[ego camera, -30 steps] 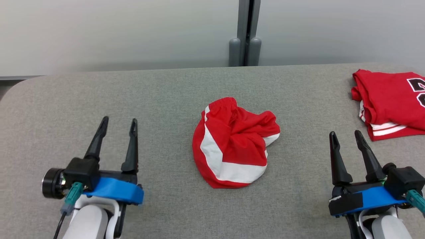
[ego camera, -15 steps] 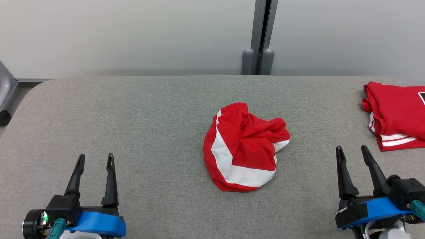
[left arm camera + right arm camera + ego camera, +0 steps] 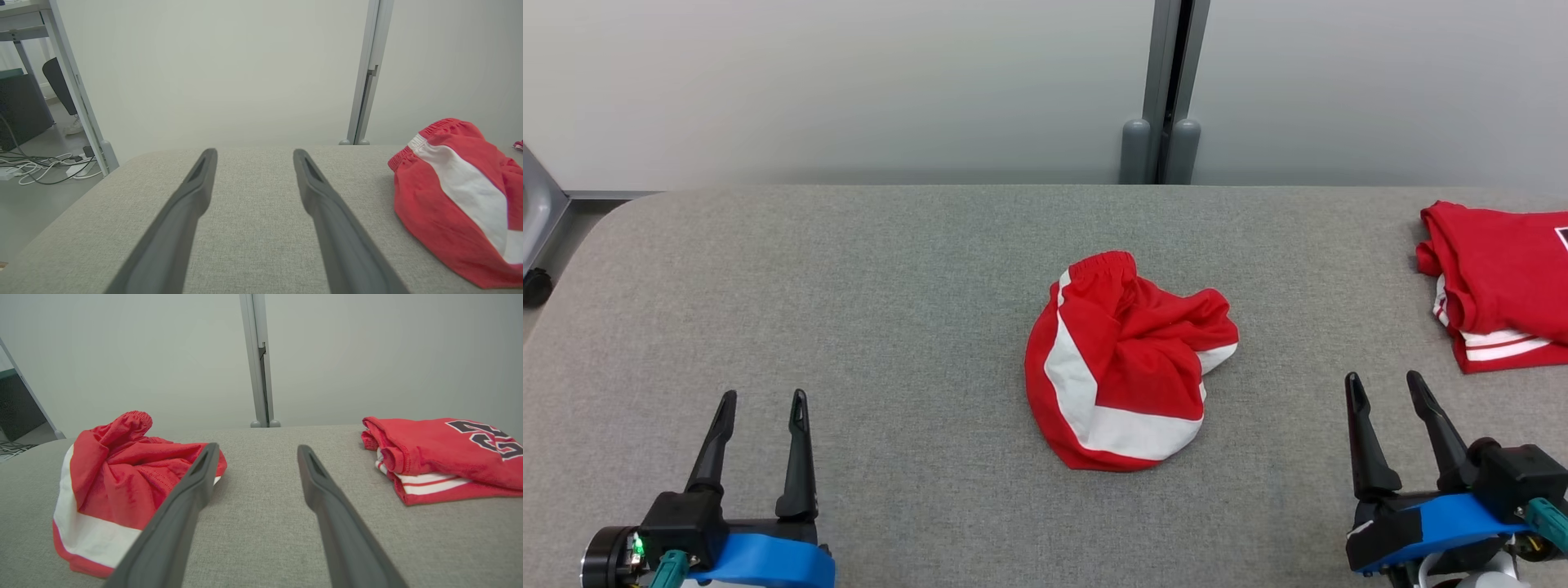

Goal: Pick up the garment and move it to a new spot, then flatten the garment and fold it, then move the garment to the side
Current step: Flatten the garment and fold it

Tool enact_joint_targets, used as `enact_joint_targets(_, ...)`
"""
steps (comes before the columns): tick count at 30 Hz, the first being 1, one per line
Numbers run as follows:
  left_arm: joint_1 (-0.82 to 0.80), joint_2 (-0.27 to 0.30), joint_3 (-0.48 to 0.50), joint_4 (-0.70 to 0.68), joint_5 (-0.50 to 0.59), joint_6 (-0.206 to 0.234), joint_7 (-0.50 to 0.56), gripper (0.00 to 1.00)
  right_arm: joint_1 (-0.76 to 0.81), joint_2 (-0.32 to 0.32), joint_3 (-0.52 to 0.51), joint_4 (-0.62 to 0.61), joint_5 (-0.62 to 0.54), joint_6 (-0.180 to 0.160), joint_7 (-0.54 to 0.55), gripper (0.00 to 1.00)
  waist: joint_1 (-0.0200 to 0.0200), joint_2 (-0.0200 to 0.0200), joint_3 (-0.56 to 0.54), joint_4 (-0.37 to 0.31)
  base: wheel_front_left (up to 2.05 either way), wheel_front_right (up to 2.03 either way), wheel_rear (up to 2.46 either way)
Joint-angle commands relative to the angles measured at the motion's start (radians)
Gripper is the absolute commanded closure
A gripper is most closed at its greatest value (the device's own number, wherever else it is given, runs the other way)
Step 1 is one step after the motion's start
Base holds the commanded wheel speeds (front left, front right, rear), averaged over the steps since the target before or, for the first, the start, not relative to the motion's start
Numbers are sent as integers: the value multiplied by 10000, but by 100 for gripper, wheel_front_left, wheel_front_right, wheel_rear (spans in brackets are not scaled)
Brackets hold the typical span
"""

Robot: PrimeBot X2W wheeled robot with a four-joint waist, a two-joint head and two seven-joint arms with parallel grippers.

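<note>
Shorts [image 3: 1127, 359], red with white side stripes and an elastic waistband, lie crumpled in a heap near the middle of the grey fabric-covered bench [image 3: 849, 286]. Waistband end points toward the far edge; one white stripe runs down the left side and along the near hem.

Left gripper [image 3: 763, 398]: fingers apart, nothing between them, at the near left of the bench, well apart from the shorts. Its wrist view puts the shorts [image 3: 449, 204] off to the right of the gripper [image 3: 254, 152].

Right gripper [image 3: 1383, 378]: fingers apart, nothing held, at the near right. Its wrist view shows the gripper [image 3: 257, 446] with the shorts [image 3: 122, 477] on its left, partly behind one finger.

Folded red jersey [image 3: 1503, 269] with dark lettering lies at the far right of the bench, just beyond the right gripper, not touching it.
</note>
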Motion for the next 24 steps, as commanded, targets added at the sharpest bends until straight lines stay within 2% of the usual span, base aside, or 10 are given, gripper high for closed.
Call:
enact_joint_targets(1, -41, -12, 79, -44, 68, -58, -42, 0, 156, 32, -4, -32, -45, 1, 2, 0, 1, 0, 10, -6, 0, 0, 0)
enact_joint_targets(13, -30, -212, 352, -44, 336, -253, -42, 0, 106, 32, 46, 94, -80, 1, 89, 0, 1, 0, 86, 2, 0, 0, 0)
enact_joint_targets(19, -210, -356, 365, -44, 465, -346, -42, 0, -536, -224, 576, 195, -156, 1, 157, 0, 1, 0, 198, 144, 0, 0, 0)
enact_joint_targets(24, -390, -499, 304, -41, 574, -417, -42, 0, -1225, -466, 1177, 736, -95, 1, 244, 0, 1, 0, 348, 424, 0, 0, 0)
